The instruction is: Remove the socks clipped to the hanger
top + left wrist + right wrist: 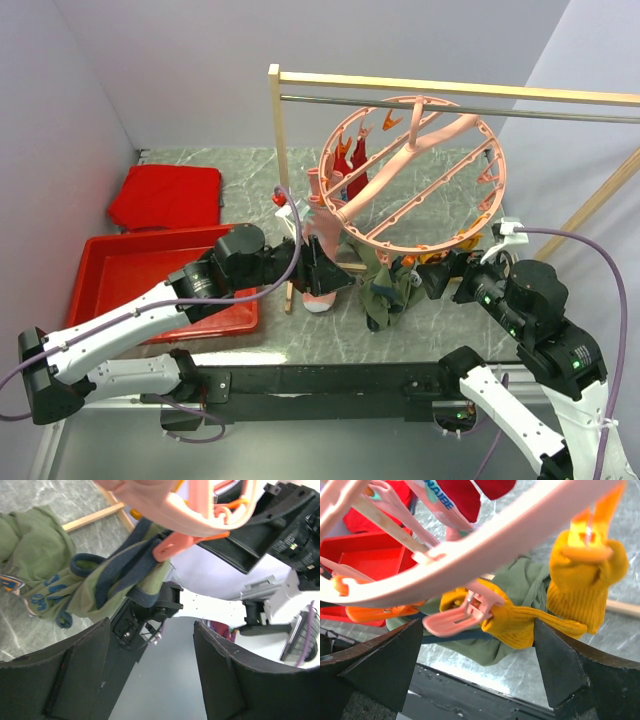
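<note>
Socks (585,580): two mustard ones clipped to one hanger (520,535).

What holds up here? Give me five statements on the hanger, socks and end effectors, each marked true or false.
1. The hanger hangs on the metal rail. True.
2. The left end effector is shut on an olive sock. False: it is open, and the olive sock hangs clipped beyond it.
3. An orange clip holds a mustard yellow sock. True.
4. The red tray lies on the robot's right. False: it lies on the left.
5. The right end effector is open. True.
</note>
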You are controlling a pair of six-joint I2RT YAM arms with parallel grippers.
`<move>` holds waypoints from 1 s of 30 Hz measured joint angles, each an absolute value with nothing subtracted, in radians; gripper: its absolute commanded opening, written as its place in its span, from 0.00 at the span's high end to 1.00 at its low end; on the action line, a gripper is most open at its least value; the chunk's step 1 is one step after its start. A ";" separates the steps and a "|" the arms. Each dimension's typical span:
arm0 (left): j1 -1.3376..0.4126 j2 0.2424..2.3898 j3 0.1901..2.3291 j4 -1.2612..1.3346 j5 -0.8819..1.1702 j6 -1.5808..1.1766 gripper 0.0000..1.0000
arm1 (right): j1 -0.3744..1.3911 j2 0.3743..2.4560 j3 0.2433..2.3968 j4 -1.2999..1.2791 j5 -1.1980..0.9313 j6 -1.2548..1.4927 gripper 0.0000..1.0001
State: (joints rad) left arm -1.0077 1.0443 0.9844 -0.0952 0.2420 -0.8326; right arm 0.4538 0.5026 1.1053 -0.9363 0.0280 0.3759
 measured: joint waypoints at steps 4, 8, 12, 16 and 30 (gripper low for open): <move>-1.008 1.051 1.025 -0.119 0.286 -0.830 0.31 | 0.454 0.507 1.105 -0.906 0.017 0.332 0.08; -1.010 1.061 1.085 -0.141 0.343 -0.825 0.32 | 0.454 0.513 1.107 -0.902 0.020 0.278 0.08; -1.011 1.065 1.135 -0.163 0.373 -0.820 0.34 | 0.454 0.525 1.115 -0.902 0.044 0.227 0.11; -1.015 1.074 1.153 -0.156 0.394 -0.825 0.34 | 0.454 0.550 1.129 -0.901 0.059 0.181 0.24; -1.159 1.193 1.230 -0.190 0.344 -0.803 0.22 | 0.454 0.591 1.150 -0.902 -0.157 0.180 0.57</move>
State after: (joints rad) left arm -1.1595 1.1927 1.2297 -0.1902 0.3443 -0.8032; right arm 0.4538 0.5915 1.1496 -0.9024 -0.1570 0.1802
